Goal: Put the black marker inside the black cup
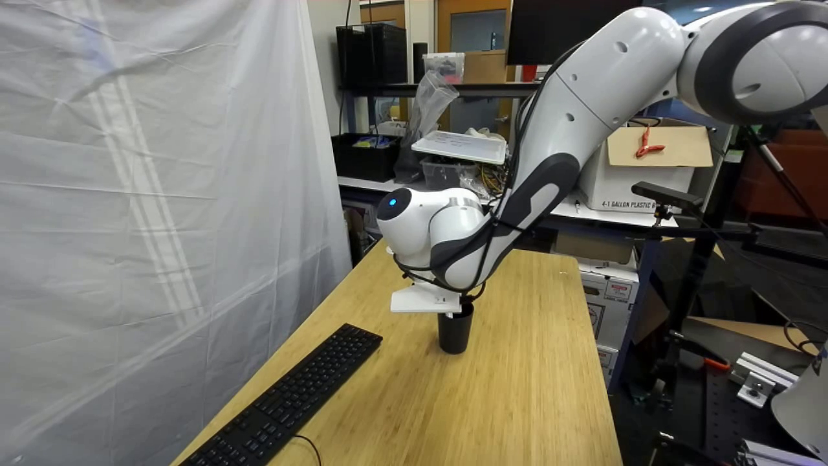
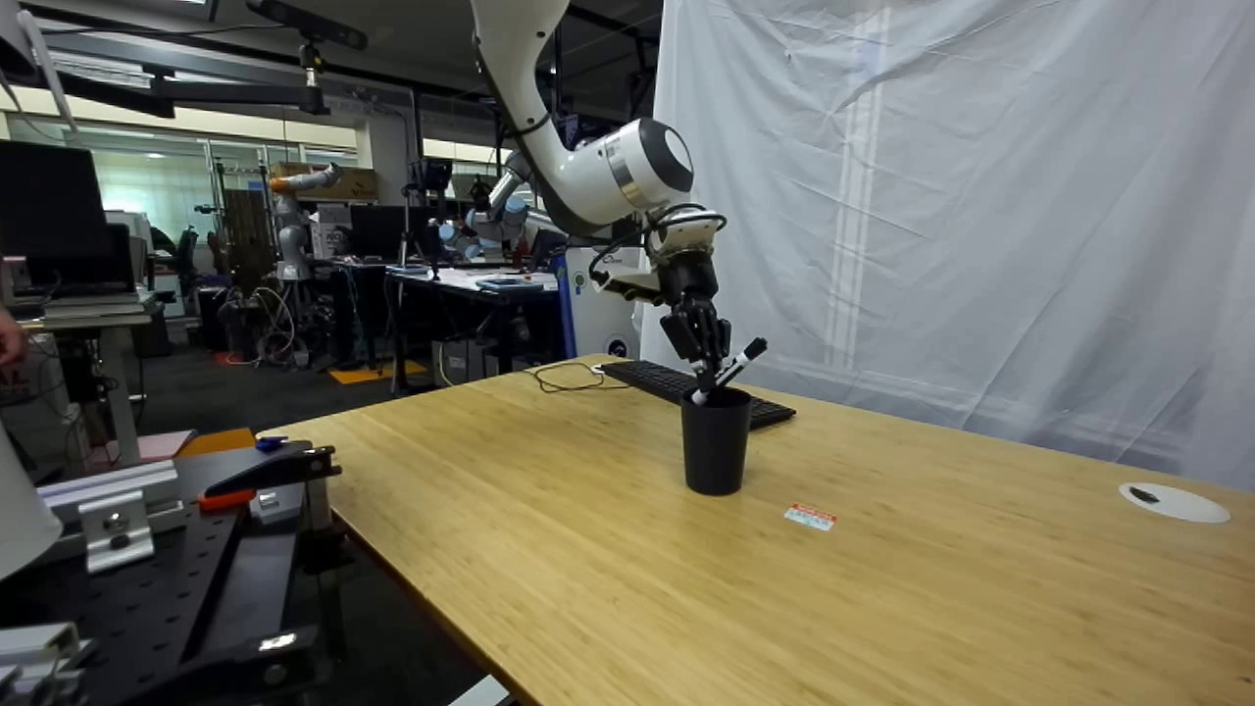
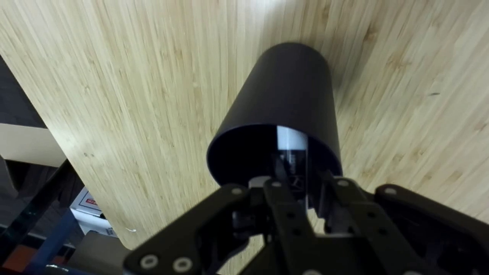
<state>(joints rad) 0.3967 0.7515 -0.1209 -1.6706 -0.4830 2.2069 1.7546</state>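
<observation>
The black, many-jointed gripper points downward, its slim, straight fingers pinched on a slender, cylindrical marker with a white barrel, printed black band and black cap. Between them the marker slants, its white end inside the mouth of a smooth, plain black, tapering round cup, its capped end jutting above the rim. The cup stands upright just below the fingers on a pale, streaky wood-grain tabletop. To one side of the fingers lies a long, flat black keyboard; beyond it hangs a creased white sheet.
</observation>
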